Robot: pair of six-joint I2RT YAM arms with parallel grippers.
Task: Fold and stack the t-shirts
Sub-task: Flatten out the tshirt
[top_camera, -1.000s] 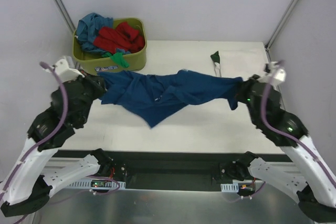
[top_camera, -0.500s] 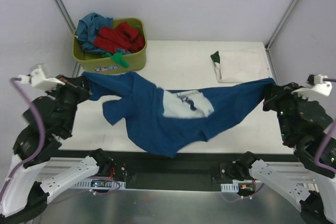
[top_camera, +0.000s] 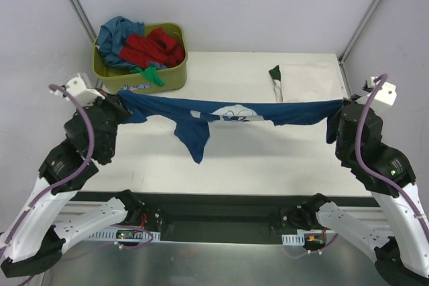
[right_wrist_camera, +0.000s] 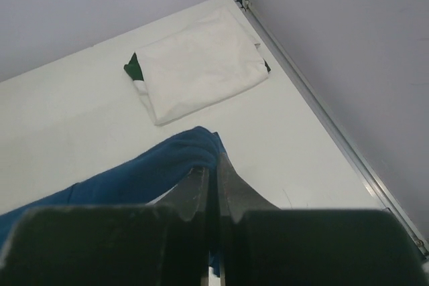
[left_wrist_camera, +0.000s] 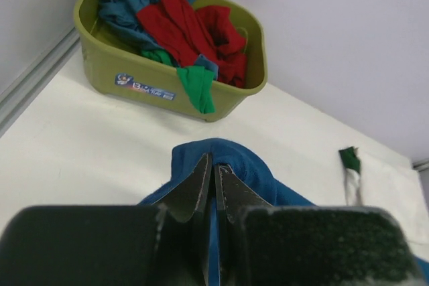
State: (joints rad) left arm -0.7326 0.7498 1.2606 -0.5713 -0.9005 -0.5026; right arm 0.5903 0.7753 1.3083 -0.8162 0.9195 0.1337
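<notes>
The navy blue t-shirt (top_camera: 228,113) with a white print hangs stretched in the air between both grippers, a flap dangling below its left half. My left gripper (top_camera: 123,101) is shut on its left end, which also shows in the left wrist view (left_wrist_camera: 231,159). My right gripper (top_camera: 338,108) is shut on its right end, seen in the right wrist view (right_wrist_camera: 181,159). A folded white t-shirt (top_camera: 308,84) lies at the back right on a dark green one (top_camera: 274,72). Red (top_camera: 151,46), teal (top_camera: 115,31) and green (top_camera: 151,75) tees fill the tub.
The olive-green plastic tub (top_camera: 167,78) stands at the back left of the white table (top_camera: 268,159). Grey walls and metal rails close the table on the left, back and right.
Both grippers have pulled apart with the navy shirt, which has gone from a sagging open sheet to a taut narrow band with the print facing up.
</notes>
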